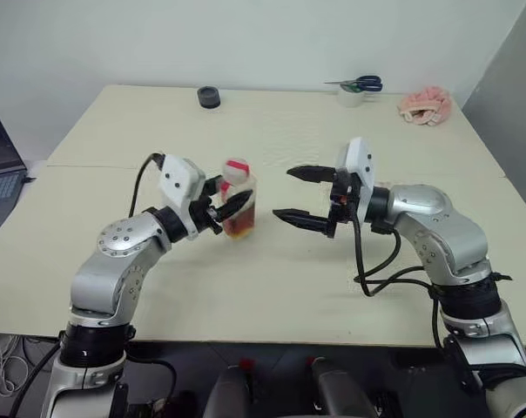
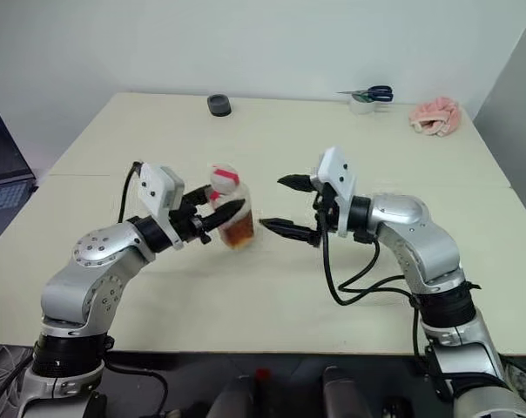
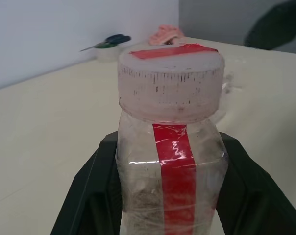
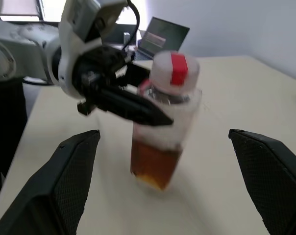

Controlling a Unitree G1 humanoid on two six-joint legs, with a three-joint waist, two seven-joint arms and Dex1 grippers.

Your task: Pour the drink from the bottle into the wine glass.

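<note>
The bottle [image 1: 239, 201] is sitting in my left hand [image 1: 226, 205], gripped around the upper body just under the cap [image 3: 170, 84], with its long axis close to upright and leaning a little. The drink [image 4: 154, 164] is pooling amber in the lower part, a small amount. From the head views I am reading the base as at or just above the worktop [image 1: 272, 279]; I cannot tell whether it is touching. My two black fingers [image 3: 96, 188] are pressing on either side of the red label strip [image 3: 176, 181], so this hand is closed on the bottle.

My right hand [image 1: 300, 193] is standing just beside the bottle on its right, pointing across at it, fingers spread wide and holding nothing. The bottle is lying straight ahead of that hand, between the lines of its two fingers but not yet inside them. The cap is on, so I am judging that the right hand, the free one, is the one to come in and take the cap.

Further out, a dark round object [image 1: 208, 97], scissors [image 1: 359, 84] and a pink cloth [image 1: 426, 105] are lying along the far edge, well apart from both hands.
</note>
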